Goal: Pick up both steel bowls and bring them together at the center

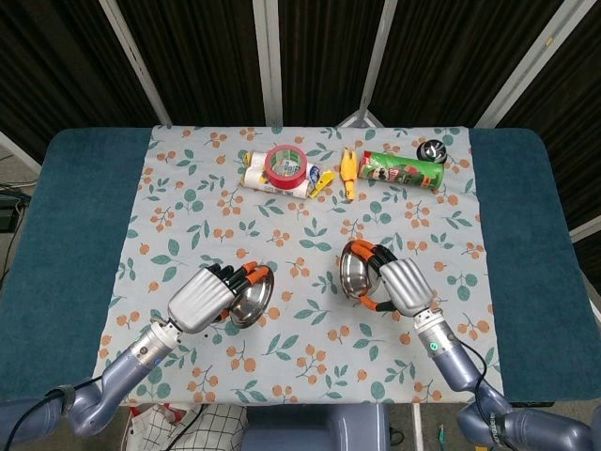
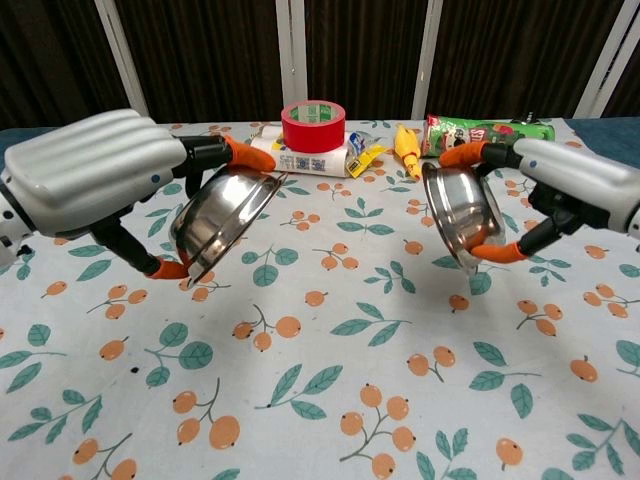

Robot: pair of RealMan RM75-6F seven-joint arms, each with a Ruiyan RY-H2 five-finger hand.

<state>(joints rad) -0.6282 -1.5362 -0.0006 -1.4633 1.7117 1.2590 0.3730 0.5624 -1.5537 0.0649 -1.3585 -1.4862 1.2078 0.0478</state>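
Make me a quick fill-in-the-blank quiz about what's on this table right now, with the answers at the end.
1. Each hand holds a steel ____.
2. The tape roll lying on the white wrapped roll is ____ in colour.
3. The left hand and the right hand hold their loads ____, not touching each other.
4. The green can lies on its ____.

Answers: bowl; red; apart; side

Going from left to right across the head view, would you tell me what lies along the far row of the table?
White wrapped roll with the red tape roll on it → yellow end of the white roll's wrapper → yellow toy → green chip can → small dark round object.
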